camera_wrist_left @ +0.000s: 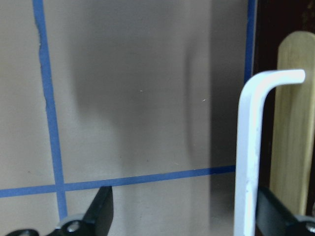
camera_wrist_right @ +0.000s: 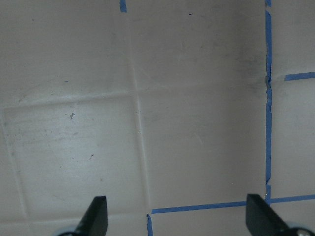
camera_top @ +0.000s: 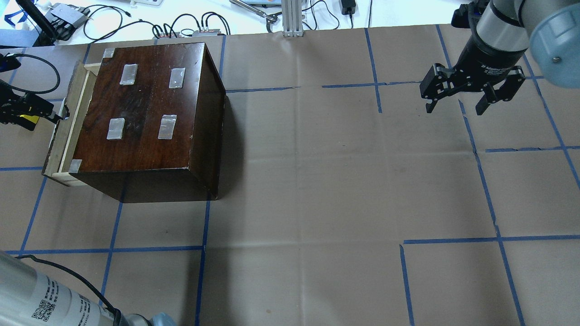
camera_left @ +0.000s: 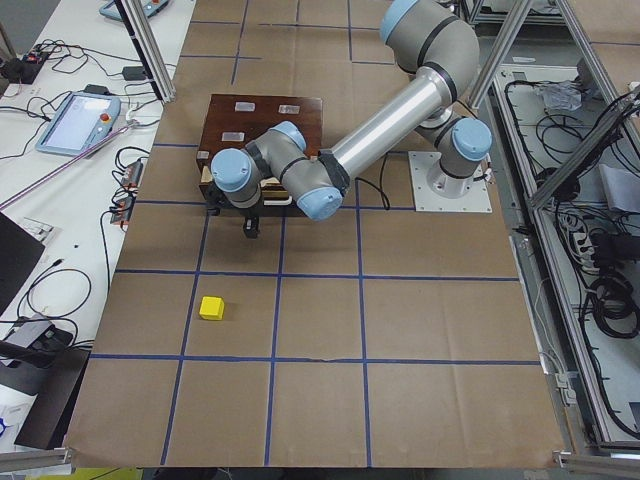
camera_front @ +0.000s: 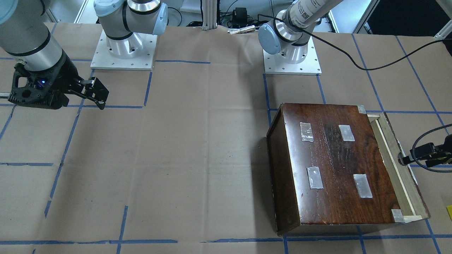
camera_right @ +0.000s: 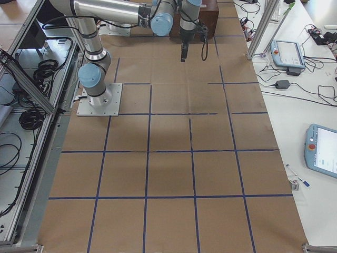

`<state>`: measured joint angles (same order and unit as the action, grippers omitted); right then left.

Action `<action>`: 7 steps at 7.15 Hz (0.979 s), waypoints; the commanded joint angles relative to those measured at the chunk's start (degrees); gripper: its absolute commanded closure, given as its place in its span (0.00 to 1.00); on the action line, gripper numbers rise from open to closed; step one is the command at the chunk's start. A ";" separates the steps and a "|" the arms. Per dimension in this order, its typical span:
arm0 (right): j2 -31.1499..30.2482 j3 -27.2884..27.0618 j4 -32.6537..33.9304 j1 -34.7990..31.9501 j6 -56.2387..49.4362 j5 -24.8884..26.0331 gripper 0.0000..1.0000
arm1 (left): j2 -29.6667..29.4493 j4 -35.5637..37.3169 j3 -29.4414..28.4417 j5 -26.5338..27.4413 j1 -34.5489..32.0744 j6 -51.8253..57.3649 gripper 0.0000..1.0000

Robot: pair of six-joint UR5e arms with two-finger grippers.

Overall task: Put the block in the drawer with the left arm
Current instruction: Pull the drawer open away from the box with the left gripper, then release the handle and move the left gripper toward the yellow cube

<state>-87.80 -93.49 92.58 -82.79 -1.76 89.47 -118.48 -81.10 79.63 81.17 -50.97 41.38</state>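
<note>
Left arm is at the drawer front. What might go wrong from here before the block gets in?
1. The drawer shows only a narrow strip beyond the dark box, so the block might catch the rim on release.
2. The cable looping by the left gripper hangs near the drawer front and might snag.

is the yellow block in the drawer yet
No, the block lies out on the paper-covered table, well apart from the drawer.
</note>
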 commanded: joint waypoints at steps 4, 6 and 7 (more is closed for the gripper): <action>0.00 -0.03 0.06 0.00 0.00 0.00 0.00 | -1.76 -1.07 -3.34 0.75 1.48 1.42 0.02; 0.00 -0.03 0.06 0.00 0.00 0.00 0.00 | -1.58 -1.17 -3.34 0.75 1.48 1.42 0.01; 0.00 -0.03 0.06 0.00 0.00 0.00 0.00 | -1.58 -1.17 -3.34 0.75 1.48 1.42 0.01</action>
<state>-87.80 -93.51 92.64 -82.79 -1.76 89.47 -120.08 -82.23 76.33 81.91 -49.48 42.81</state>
